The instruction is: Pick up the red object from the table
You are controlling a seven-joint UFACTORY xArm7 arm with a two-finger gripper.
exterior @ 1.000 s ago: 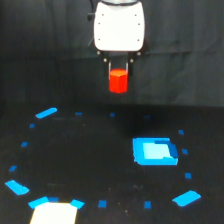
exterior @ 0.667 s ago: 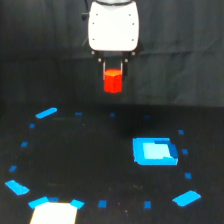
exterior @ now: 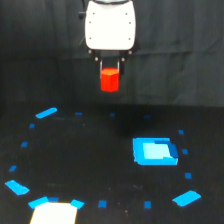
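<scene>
The gripper [exterior: 110, 67] clamps the red object [exterior: 109, 80] directly beneath it, upright, well above the table [exterior: 90, 165] and blue block [exterior: 154, 151].

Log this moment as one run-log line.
end effector: shut on small red-orange stubby block | block: lifted clear of black table | blue rectangular piece: on table
</scene>
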